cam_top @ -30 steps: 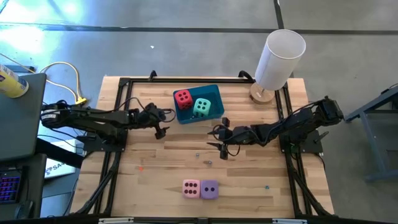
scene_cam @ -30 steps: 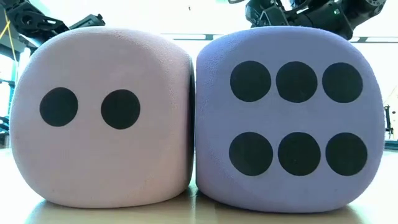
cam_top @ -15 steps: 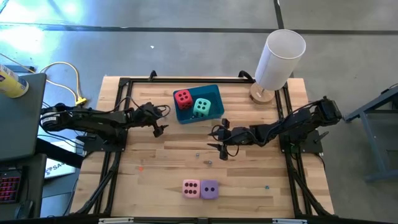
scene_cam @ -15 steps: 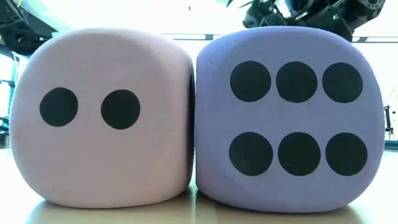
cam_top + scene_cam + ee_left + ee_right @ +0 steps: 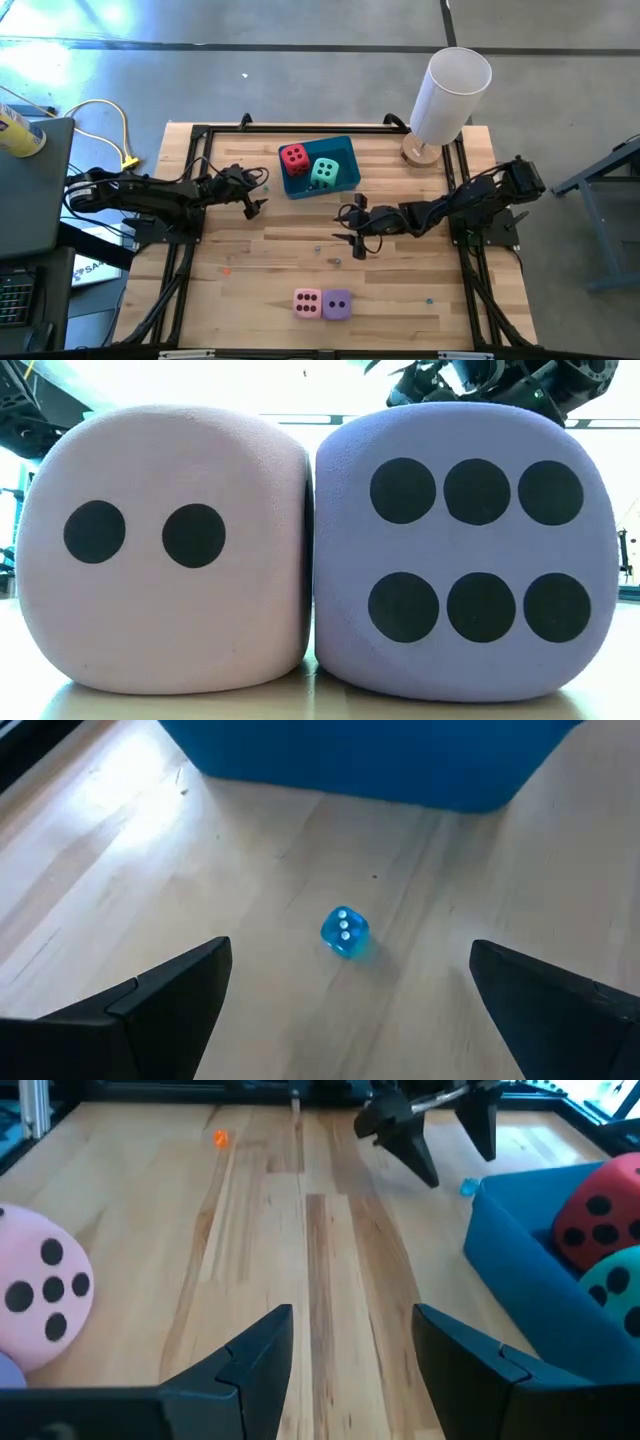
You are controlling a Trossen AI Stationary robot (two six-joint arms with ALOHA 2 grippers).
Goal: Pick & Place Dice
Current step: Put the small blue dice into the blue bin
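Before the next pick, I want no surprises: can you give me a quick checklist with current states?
1. Left claw open, empty: ok.
2. Right claw part open, empty: ok.
3. Red die and teal die inside the blue bin: ok.
4. Pink die and purple die on the table, touching each other: not ok for a clean single grasp.
5. Small blue die between the left claw's fingers: ok.

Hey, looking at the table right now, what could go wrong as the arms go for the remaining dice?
1. The soft pink die and soft purple die sit touching, so a finger may not fit between them and could shove one aside.
2. The open left gripper hovers over a tiny clear blue die beside the blue plastic bin; closing there might bump the bin or flick it away.
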